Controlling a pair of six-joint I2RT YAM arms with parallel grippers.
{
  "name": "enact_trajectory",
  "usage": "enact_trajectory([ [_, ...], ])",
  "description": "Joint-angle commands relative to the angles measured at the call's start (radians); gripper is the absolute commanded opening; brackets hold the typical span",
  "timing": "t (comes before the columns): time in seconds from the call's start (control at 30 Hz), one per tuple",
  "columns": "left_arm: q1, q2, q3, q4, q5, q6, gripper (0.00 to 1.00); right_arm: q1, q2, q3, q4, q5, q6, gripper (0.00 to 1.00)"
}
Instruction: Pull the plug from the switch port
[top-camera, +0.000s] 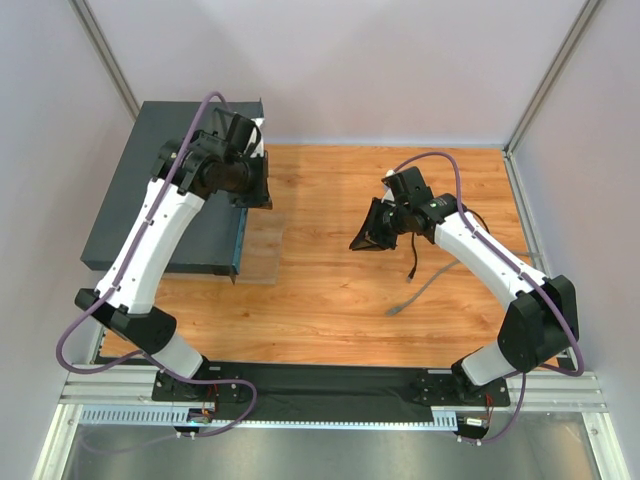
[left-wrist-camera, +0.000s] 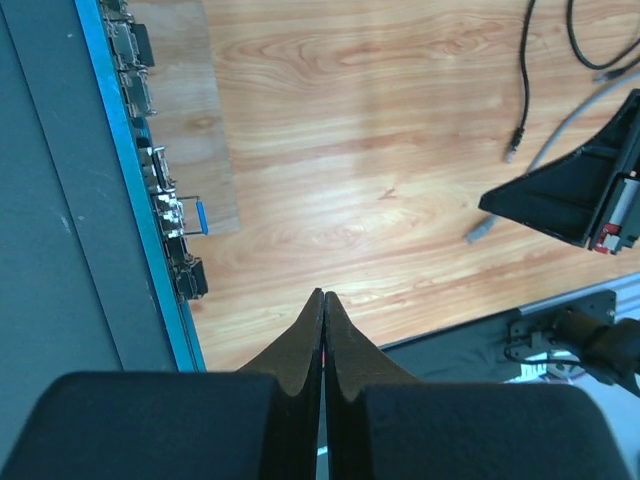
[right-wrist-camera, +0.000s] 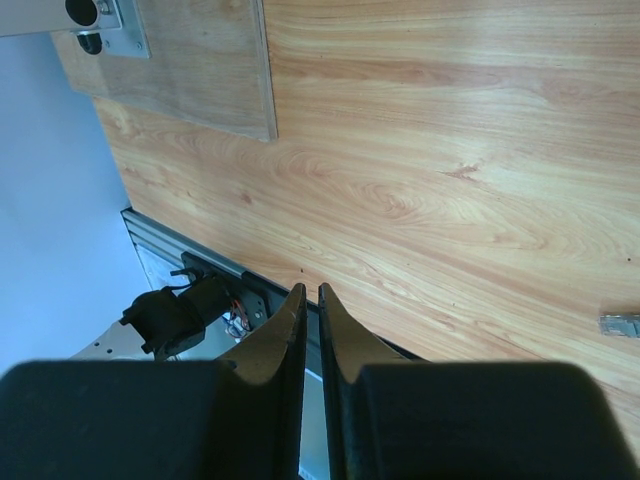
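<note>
Limp grey cable with a small clear plug (left-wrist-camera: 478, 232) lies loose on the wooden table (top-camera: 330, 300), well apart from the sockets. Right gripper (right-wrist-camera: 310, 290): fingers nearly together, empty. Left gripper (left-wrist-camera: 322, 295): clenched on nothing, beside the large flat dark grey-teal metal switch (left-wrist-camera: 60, 250). A blue-tabbed piece (left-wrist-camera: 200, 215) juts from its socket row. Probably light and rigid; pinch its body.

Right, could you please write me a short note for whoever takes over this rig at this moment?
Left pincer: shut, empty, near the front face of the switch.
Right pincer: shut, empty, above the table.
A grey plug and a black cable lie loose on the table near the right pincer, apart from the switch.
No cable enters any port in view, but I cannot tell whether the job is done.
Left: check that; a small blue-tipped piece sticks out of the front face, and I cannot tell what it is.
</note>
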Motion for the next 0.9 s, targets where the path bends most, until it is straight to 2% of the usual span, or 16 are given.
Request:
enact_trajectory([
  [0.0,0.009,-0.023,0.038,-0.145,0.071,-0.019,0.0,-0.005,-0.029,0.02,0.023,-0.01,0.013,0.1],
  [0.17,0.009,-0.02,0.109,-0.18,-0.017,0.012,0.01,-0.004,-0.018,0.028,0.031,-0.016,0.017,0.1],
  [0.23,0.009,0.019,0.153,-0.225,-0.074,0.035,0.14,-0.002,-0.018,0.03,0.035,-0.021,0.02,0.1],
  [0.33,0.005,0.047,0.208,-0.265,-0.117,0.062,0.23,-0.004,-0.015,0.033,0.037,-0.022,0.022,0.1],
  [0.43,-0.004,0.048,0.214,-0.259,-0.139,0.064,0.29,-0.002,-0.015,0.03,0.034,-0.024,0.022,0.1],
  [0.57,-0.018,0.054,0.17,-0.279,-0.194,0.056,0.3,-0.002,-0.015,0.03,0.034,-0.024,0.025,0.1],
  [0.63,-0.041,0.054,0.15,-0.277,-0.243,0.064,0.35,-0.002,-0.015,0.03,0.032,-0.024,0.027,0.1],
  [0.87,-0.053,0.07,0.144,-0.274,-0.315,0.069,0.36,0.001,-0.015,0.025,0.031,-0.025,0.025,0.09],
])
